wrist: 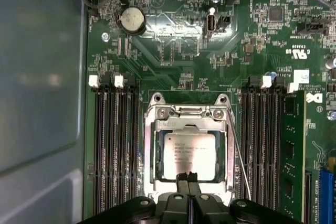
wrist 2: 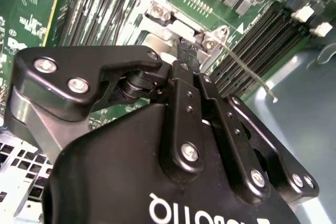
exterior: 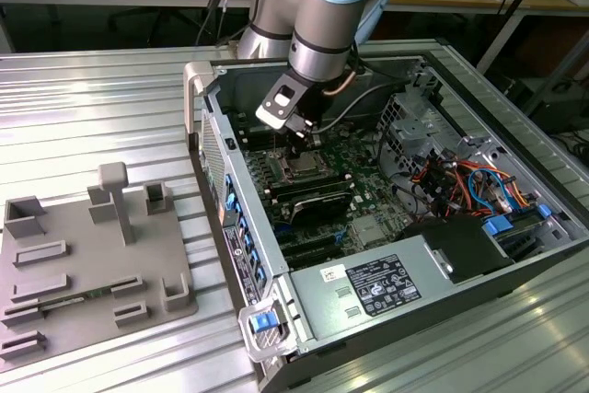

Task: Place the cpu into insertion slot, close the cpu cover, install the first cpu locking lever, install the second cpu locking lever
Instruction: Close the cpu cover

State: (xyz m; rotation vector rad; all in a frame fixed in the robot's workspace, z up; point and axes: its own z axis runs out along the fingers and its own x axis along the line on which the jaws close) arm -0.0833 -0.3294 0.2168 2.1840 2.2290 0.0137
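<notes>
With its fingers pressed together and nothing between them, the gripper [wrist: 189, 178] has its tips at the edge of the cpu cover [wrist: 149, 156]. The cover lies down over the cpu [wrist: 189, 148], which sits in the insertion slot [wrist: 159, 156]. The wire locking lever [wrist: 239, 150] beside it looks unlatched, so I judge the tips could skid off the smooth frame onto the chip, or the cover could spring up. The arm [exterior: 322, 16] reaches steeply down into the open computer case [exterior: 433, 264], wrist pointing almost straight down over the motherboard [wrist: 173, 51].
</notes>
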